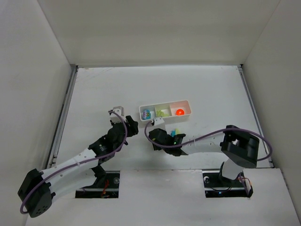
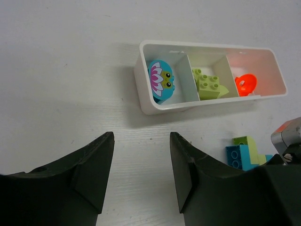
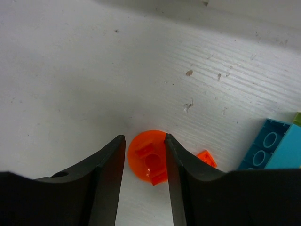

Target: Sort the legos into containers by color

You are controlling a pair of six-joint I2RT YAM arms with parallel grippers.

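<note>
The white tray (image 1: 141, 113) lies mid-table. Its left compartment holds a teal flower-print piece (image 2: 161, 81), the middle one yellow-green bricks (image 2: 209, 84), the right one an orange-red piece (image 2: 245, 84). My right gripper (image 3: 144, 137) is open, low over the table, its jaws standing on either side of a loose orange-red round piece (image 3: 148, 157); the right finger overlaps its edge. A small orange chip (image 3: 207, 157) and a teal brick (image 3: 270, 148) lie to the right. My left gripper (image 2: 141, 136) is open and empty over bare table, near the tray's left end.
A loose teal brick (image 2: 237, 157) joined with a yellow-green brick (image 2: 249, 146) lies in front of the tray, beside my right wrist (image 2: 287, 134). Both arms reach toward the middle (image 1: 133, 125) (image 1: 153, 136). Raised walls enclose the table.
</note>
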